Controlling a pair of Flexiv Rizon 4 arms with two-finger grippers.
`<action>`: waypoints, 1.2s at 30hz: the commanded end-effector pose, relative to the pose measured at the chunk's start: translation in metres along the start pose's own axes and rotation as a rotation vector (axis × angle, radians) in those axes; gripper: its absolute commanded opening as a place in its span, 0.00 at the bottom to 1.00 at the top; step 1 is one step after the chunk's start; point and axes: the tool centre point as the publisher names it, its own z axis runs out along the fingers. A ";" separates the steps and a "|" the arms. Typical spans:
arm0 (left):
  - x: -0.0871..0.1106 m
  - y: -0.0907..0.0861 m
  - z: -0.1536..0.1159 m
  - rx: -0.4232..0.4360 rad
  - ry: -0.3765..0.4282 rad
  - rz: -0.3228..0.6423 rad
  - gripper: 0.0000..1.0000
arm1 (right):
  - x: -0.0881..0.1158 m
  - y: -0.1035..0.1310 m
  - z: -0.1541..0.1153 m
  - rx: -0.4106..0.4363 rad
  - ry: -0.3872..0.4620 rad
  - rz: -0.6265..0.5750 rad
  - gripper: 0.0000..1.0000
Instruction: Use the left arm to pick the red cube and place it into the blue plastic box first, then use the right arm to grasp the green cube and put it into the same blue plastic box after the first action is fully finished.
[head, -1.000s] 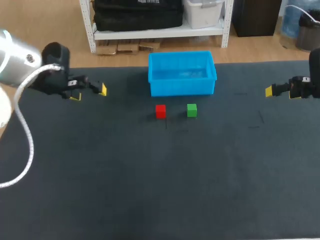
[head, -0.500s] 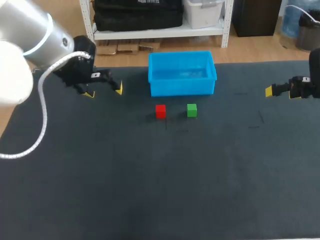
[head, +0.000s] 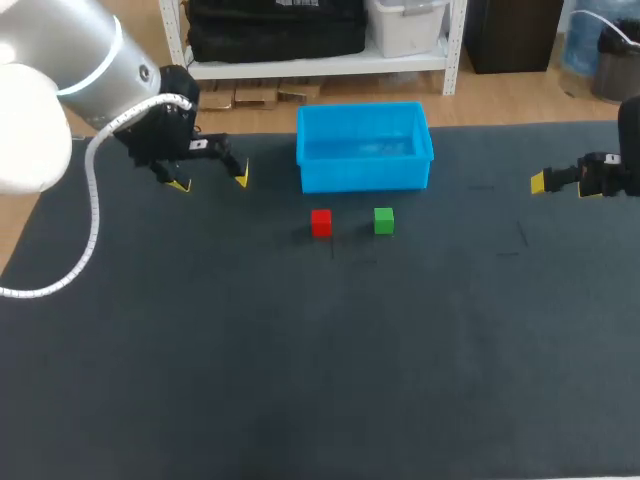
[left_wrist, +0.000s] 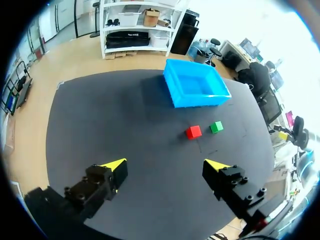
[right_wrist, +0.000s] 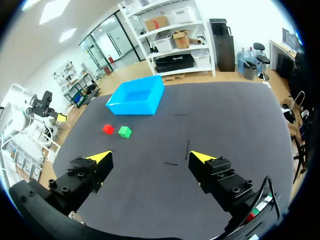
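Red cube (head: 321, 222) and green cube (head: 384, 221) sit side by side before the box (head: 365, 176), far-middle tabletop. Left gripper (head: 210, 181) spread wide, far-left edge. Right gripper (right_wrist: 150, 157) spread wide, right edge.

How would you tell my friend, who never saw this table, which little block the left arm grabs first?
Find the dark table and the blue plastic box near its far edge. Right in front of the box two small cubes sit side by side, not touching. The red cube is the left one in the head view; its neighbour, the green cube, differs only in colour.
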 end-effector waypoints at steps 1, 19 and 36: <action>-0.001 -0.001 0.000 -0.004 0.001 -0.002 1.00 | 0.000 0.000 0.000 -0.001 0.001 0.000 1.00; -0.049 -0.055 0.053 -0.181 0.210 -0.073 1.00 | 0.000 0.000 0.000 -0.001 0.001 0.000 1.00; -0.058 -0.074 0.086 -0.257 0.243 -0.146 1.00 | 0.000 0.000 0.000 -0.001 0.001 0.000 1.00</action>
